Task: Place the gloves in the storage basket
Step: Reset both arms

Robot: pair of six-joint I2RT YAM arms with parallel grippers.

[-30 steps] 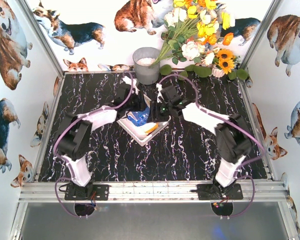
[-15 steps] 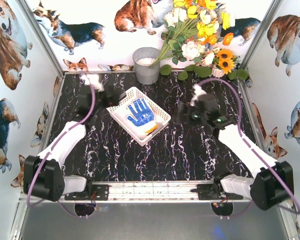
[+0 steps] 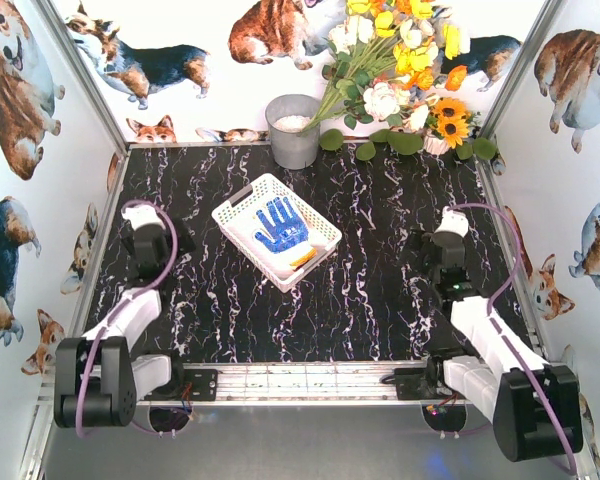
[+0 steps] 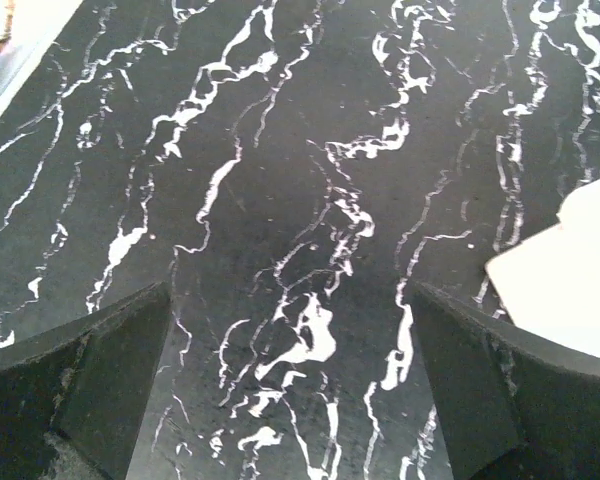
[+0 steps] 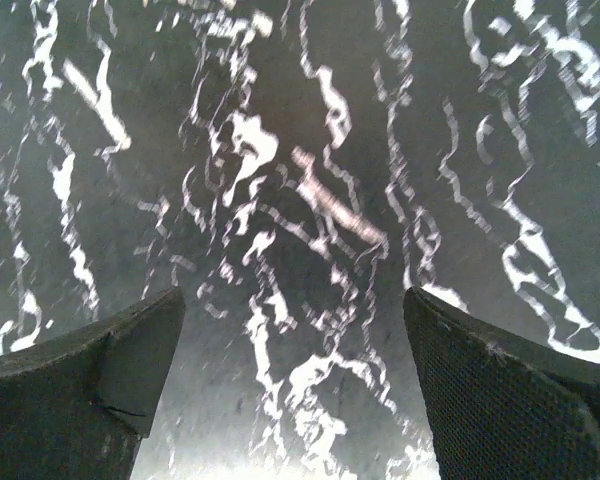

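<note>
Jaws spread wide, nothing held, on left gripper (image 4: pixel 288 300) and right gripper (image 5: pixel 292 300), each over bare table (image 3: pixel 380 300). Blue-dotted glove (image 3: pixel 280 225) lies flat in storage basket (image 3: pixel 325 240), orange-trimmed glove (image 3: pixel 302 258) under it. 2 arms sit well apart from the basket, so the job looks done

Both arms sit folded, elbows high beside their bases at the near edge, forearms angled toward the far side. Left end effector (image 3: pixel 152 236) is at the left, jaws spread wide, fingers (image 4: pixel 100 370) well apart. Right end effector (image 3: pixel 444 254) is at the right, spread equally wide.
</note>
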